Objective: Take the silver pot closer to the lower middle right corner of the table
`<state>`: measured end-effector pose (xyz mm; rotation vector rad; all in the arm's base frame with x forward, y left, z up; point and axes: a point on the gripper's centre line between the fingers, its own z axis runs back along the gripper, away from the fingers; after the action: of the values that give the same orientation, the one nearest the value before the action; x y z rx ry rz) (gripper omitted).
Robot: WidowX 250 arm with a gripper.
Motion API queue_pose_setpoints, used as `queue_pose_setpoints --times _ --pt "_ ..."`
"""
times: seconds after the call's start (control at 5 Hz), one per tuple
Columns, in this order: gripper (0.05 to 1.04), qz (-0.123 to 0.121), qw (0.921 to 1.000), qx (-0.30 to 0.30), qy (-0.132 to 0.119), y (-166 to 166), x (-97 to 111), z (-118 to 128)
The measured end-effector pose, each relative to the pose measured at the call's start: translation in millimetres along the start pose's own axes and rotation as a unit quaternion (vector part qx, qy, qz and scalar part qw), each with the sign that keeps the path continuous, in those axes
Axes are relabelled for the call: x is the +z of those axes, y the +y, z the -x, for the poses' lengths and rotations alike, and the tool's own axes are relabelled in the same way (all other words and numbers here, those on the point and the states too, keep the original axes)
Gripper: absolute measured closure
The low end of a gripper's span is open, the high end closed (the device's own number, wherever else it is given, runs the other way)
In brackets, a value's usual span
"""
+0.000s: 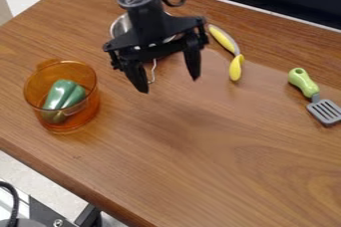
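Observation:
My gripper (pixel 170 84) hangs over the upper middle of the wooden table (pixel 220 151), its two fingers spread apart with nothing between them. Behind it, partly covered by the arm, is the silver pot (pixel 120 26); its rounded metal side shows left of the arm. A thin wire handle (pixel 152 71) sticks out below the gripper's body, between the fingers. Whether the gripper touches the pot cannot be told.
An orange see-through pot (pixel 75 116) holding a green pepper-like toy (pixel 61 94) stands at the left. A yellow-handled utensil (pixel 233 54) lies right of the gripper, and a green-handled grey spatula (pixel 324 111) near the right edge.

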<state>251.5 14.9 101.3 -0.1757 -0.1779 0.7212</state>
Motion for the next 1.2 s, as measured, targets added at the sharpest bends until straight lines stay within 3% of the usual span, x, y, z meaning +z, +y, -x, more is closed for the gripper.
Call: queue_pose_setpoints --times 0.2,0.4,0.6,0.8,1.0,1.2 --pt "0.088 -0.004 0.9989 0.042 -0.021 8.8 18.2 -26.7" --pt "0.088 -0.028 0.9936 0.105 -0.03 21.0 18.9 -58.4" --pt "0.088 -0.038 0.9878 0.146 -0.039 30.7 4.7 -88.8" --pt "0.088 -0.026 0.9872 0.153 -0.039 36.0 -1.7 -106.0" --pt "0.088 -0.028 0.9838 0.175 -0.03 44.6 -12.2 -118.1" --pt "0.088 -0.04 0.9819 0.179 -0.047 47.6 -18.0 -124.1"
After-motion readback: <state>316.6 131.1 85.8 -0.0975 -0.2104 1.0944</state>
